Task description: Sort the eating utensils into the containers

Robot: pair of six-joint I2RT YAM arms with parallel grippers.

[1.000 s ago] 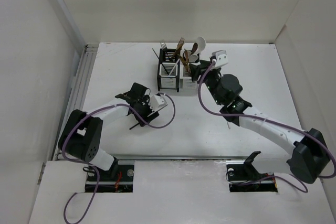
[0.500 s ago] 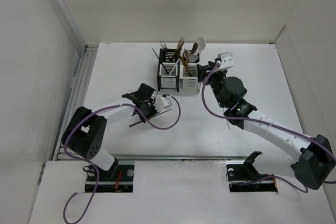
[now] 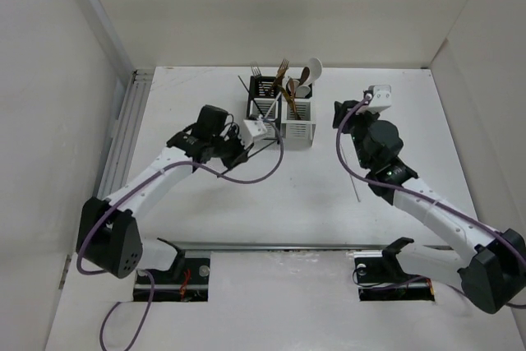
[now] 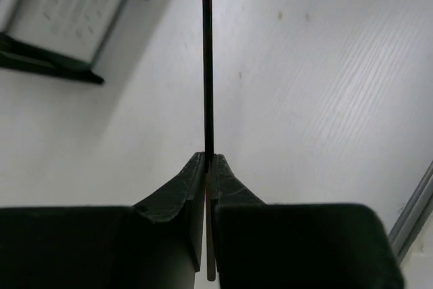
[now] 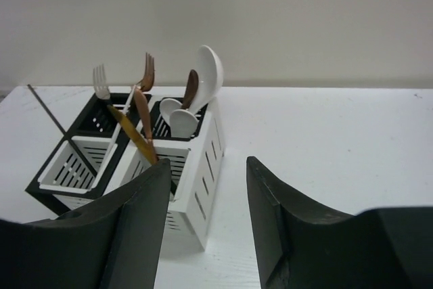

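My left arm [image 3: 156, 174] rises from its base at the near left edge, the forearm slanting inward toward the middle. My left pincer [image 4: 208, 162] has its fingers pressed flat together with the tips meeting. They nip a thin black chopstick [image 4: 207, 65], which runs straight out ahead of the tips. My right arm [image 3: 436, 213] is stretched long from the near right base, angling up and inward, with the wrist at the far end. My right pincer [image 5: 206, 167] is held level and facing forward. Its jaws stand partly apart, the two dark fingers [image 5: 145, 208] clear of each other.
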